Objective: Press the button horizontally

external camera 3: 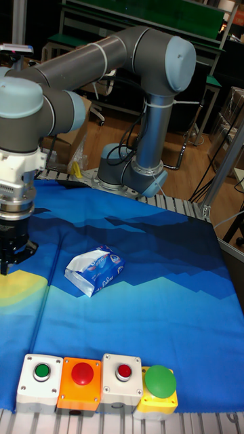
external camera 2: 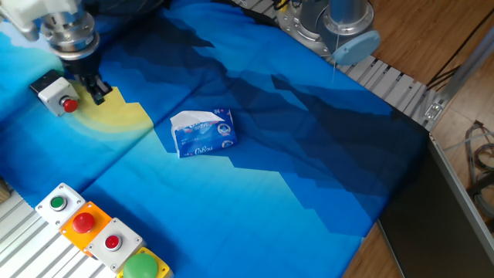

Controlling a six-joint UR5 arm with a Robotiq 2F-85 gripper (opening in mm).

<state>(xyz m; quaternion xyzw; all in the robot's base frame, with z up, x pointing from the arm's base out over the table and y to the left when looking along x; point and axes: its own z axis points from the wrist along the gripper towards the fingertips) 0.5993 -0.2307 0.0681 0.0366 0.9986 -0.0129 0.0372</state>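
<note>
The button point(external camera 2: 69, 105) is small, red and round, set in the side of a light-grey box with a black back point(external camera 2: 49, 89). It sits at the far left on the yellow patch of the cloth, facing right. My gripper point(external camera 2: 98, 97) hangs just to the right of it, a short gap away, pointing down. Its dark fingers come together in one narrow tip with nothing held, so it is shut. In the tall fixed view the gripper point(external camera 3: 9, 260) is at the left edge and the button is out of frame.
A blue-and-white tissue pack point(external camera 2: 203, 132) lies mid-cloth. Along the front edge stands a row of button boxes: green on white point(external camera 2: 58, 204), red on orange point(external camera 2: 83, 223), red on white point(external camera 2: 113, 242) and a big green one on yellow point(external camera 2: 142, 267). The arm's base point(external camera 2: 332, 23) is at the back.
</note>
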